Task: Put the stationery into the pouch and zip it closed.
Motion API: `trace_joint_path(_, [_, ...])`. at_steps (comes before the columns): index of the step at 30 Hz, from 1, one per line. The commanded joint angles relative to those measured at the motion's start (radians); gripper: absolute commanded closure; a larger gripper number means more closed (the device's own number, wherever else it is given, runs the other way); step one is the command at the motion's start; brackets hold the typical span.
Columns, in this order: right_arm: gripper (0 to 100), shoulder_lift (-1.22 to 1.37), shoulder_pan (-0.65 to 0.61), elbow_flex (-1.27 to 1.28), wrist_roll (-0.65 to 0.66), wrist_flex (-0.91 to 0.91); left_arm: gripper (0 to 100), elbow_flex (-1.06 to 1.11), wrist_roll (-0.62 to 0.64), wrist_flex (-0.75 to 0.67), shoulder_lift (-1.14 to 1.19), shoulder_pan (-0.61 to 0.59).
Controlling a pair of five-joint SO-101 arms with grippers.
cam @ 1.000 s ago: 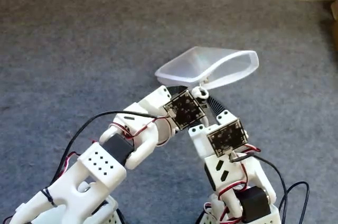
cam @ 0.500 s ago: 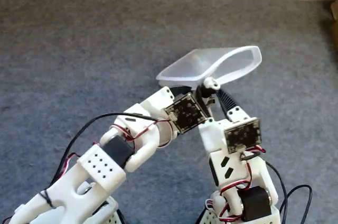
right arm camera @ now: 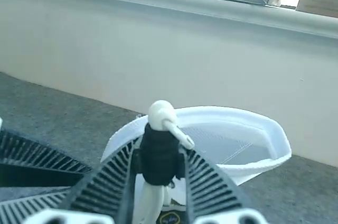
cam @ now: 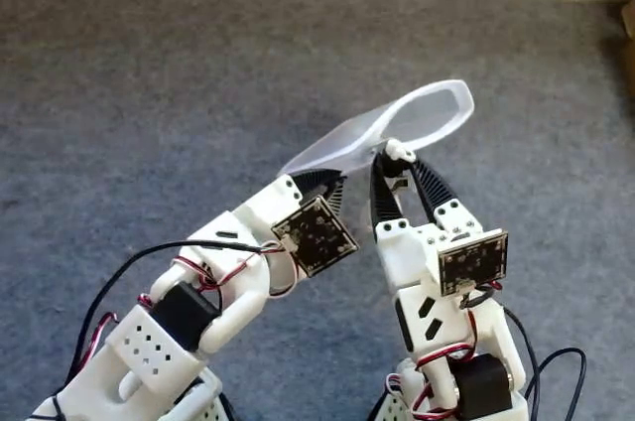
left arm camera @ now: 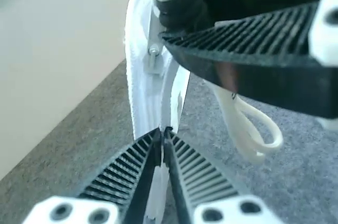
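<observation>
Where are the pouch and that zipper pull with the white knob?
pouch [cam: 339, 147], high view, on its translucent side wall.
zipper pull [right arm camera: 158, 152], right wrist view, on its black body.

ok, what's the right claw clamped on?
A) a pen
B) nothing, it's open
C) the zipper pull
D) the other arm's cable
C: in the right wrist view the right claw is shut on the black, white-tipped zipper pull at the mouth of the pouch.

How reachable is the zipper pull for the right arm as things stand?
Probably yes: the right gripper is clamped on the zipper pull, nothing between them, while the left gripper pinches the pouch edge.
</observation>
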Motion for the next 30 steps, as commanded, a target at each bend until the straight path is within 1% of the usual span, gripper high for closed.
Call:
trace_joint_path(1, [99.4, -0.018, 0.015, -0.071, -0.011, -0.025, 88, -0.002, 0.021, 0.012, -0.035, -0.025])
trace_joint_path(4, [99.4, -0.018, 0.015, -0.068, -0.009, -0.025, 80, 0.007, 0.13, 0.014, -0.036, -0.027])
trace_joint_path(6, [99.4, -0.018, 0.015, -0.067, -0.008, -0.025, 78, 0.005, 0.166, 0.014, -0.036, -0.027])
trace_joint_path(11, [99.4, -0.018, 0.012, -0.065, -0.005, -0.025, 78, -0.004, 0.164, 0.006, -0.038, -0.027])
trace_joint_path(15, [99.4, -0.018, -0.039, -0.065, -0.002, -0.022, 78, -0.028, 0.166, 0.005, -0.038, -0.027])
trace_joint_path(19, [99.4, -0.018, -0.041, -0.065, -0.002, -0.019, 78, -0.018, 0.164, -0.069, -0.028, -0.03])
trace_joint_path(25, [99.4, -0.018, -0.042, -0.073, -0.002, 0.045, 78, -0.008, 0.164, -0.15, -0.028, -0.077])
trace_joint_path(30, [99.4, -0.018, -0.042, -0.073, -0.002, 0.048, 78, -0.005, 0.167, -0.19, -0.027, -0.071])
